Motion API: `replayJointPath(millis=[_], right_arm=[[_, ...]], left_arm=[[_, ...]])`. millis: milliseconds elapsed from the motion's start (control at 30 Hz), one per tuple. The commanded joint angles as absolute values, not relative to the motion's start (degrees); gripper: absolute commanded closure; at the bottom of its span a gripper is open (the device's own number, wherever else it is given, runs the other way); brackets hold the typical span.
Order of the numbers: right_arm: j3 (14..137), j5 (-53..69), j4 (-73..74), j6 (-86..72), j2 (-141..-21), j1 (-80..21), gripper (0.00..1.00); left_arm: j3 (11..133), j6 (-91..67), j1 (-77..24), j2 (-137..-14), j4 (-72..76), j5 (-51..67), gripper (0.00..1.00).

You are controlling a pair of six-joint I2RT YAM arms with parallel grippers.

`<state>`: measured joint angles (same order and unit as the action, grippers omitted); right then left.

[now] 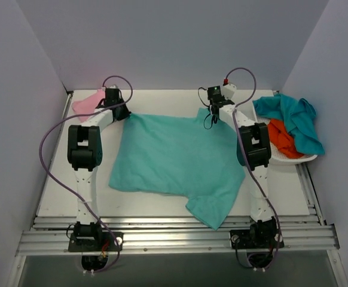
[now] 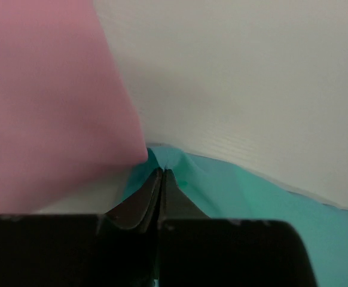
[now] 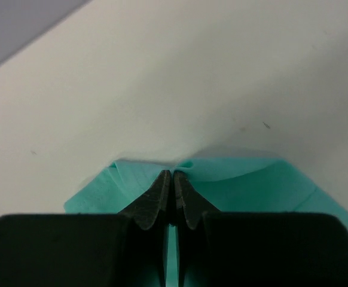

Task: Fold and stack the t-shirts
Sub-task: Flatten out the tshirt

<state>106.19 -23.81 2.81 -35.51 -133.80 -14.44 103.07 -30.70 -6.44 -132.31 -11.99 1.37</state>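
grey walls (image 1: 174, 42) close in a white counter (image 1: 54, 197) on three sides. a green tee (image 1: 174, 158) lies spread across the middle of the counter, mostly flat, with one sleeve pointing toward the near edge between the arm bases.

the left end effector (image 1: 126, 112) is at the green tee's far left corner. in the left wrist view its fingers (image 2: 153, 194) are pressed together with the tip of the green tee (image 2: 252, 203) pinched between them, so it is clenched on the cloth. a pink tee (image 1: 89, 103) sits in the far left corner of the counter. from the wrist, the pink tee (image 2: 48, 101) fills the left side and its edge comes just beside the pinched green corner.

the right end effector (image 1: 210, 119) is at the far edge of the green tee, right of centre. in the right wrist view its fingers (image 3: 189, 200) are closed tight, gripping a small bunched fold of the green tee (image 3: 246, 185) just off the counter (image 3: 192, 78).

at the far right a white basket (image 1: 299, 159) holds a teal tee (image 1: 293, 116) draped over its rim and an orange tee (image 1: 281, 137) beneath it, well apart from the pink tee.
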Motion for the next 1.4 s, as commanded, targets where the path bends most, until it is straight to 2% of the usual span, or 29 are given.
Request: replayJointPath(millis=[0,133,200,233,267,300,333,367,433,467,500,633,733,933,1100,1133,1233,1367], right_arm=[[119.9,-25.6,1.1,-33.8,-136.7,-14.4,1.00],[129.3,-25.3,1.4,-31.9,-141.7,-14.1,1.00],[132.0,-24.3,0.6,-31.6,-143.4,-13.7,0.79],[132.4,-24.0,0.5,-31.5,-143.7,-13.6,0.65],[132.5,-23.7,-2.1,-31.4,-144.0,-13.6,0.25],[132.7,-23.9,-2.6,-31.0,-144.1,-13.5,0.10],[132.9,-24.1,-3.0,-30.8,-144.1,-13.5,0.01],[133.0,-24.4,-3.6,-30.6,-144.1,-13.5,0.00],[132.8,-25.7,-4.0,-29.9,-143.7,-13.6,0.00],[132.4,-26.1,-4.3,-29.8,-142.7,-13.6,0.00],[131.6,-26.5,-4.9,-29.7,-142.0,-13.6,0.00],[122.9,-28.6,-8.4,-29.4,-135.3,-14.1,0.00],[113.5,-29.4,-10.4,-30.3,-127.3,-14.9,0.00],[89.6,-31.5,-10.1,-34.3,-107.5,-19.2,0.00],[67.4,-37.3,-6.2,-45.1,-88.2,-23.7,0.00],[61.0,-41.4,-5.3,-46.5,-85.5,-26.9,0.00],[52.0,-43.3,-4.0,-50.7,-76.9,-31.1,0.01],[40.5,-44.4,7.5,-59.7,-67.5,-39.1,0.00]], left_arm=[[116.2,-30.3,-5.5,-135.5,-10.0,4.6,0.98],[127.7,-29.0,-5.4,-139.9,-16.8,3.8,0.97],[134.3,-28.9,-5.2,-142.7,-19.3,3.5,0.91],[135.8,-29.2,-5.1,-143.3,-20.9,3.6,0.87],[136.7,-29.5,-4.8,-143.9,-21.3,3.8,0.70],[137.3,-29.6,-4.8,-144.0,-21.2,3.2,0.63],[137.2,-29.6,-4.7,-143.9,-21.0,2.0,0.58],[137.1,-29.8,-4.7,-143.7,-21.0,0.9,0.31],[136.6,-30.9,-4.0,-143.1,-20.7,-0.9,0.16],[136.5,-31.6,-3.6,-142.9,-20.7,-1.3,0.01],[136.5,-32.8,-2.8,-142.5,-20.9,-1.5,0.06],[135.2,-34.4,-1.9,-139.2,-22.4,-5.4,0.06],[127.5,-35.2,-2.0,-131.2,-20.4,-11.5,0.05],[97.7,-39.2,-2.7,-107.7,-15.7,-13.6,0.03],[71.3,-41.6,-8.1,-89.5,-11.8,-15.8,0.02],[68.1,-41.9,-9.2,-87.4,-10.6,-16.8,0.02],[57.5,-44.0,-13.1,-80.5,-9.3,-19.2,0.02],[49.1,-46.9,-15.1,-74.1,-10.5,-19.9,0.00]])
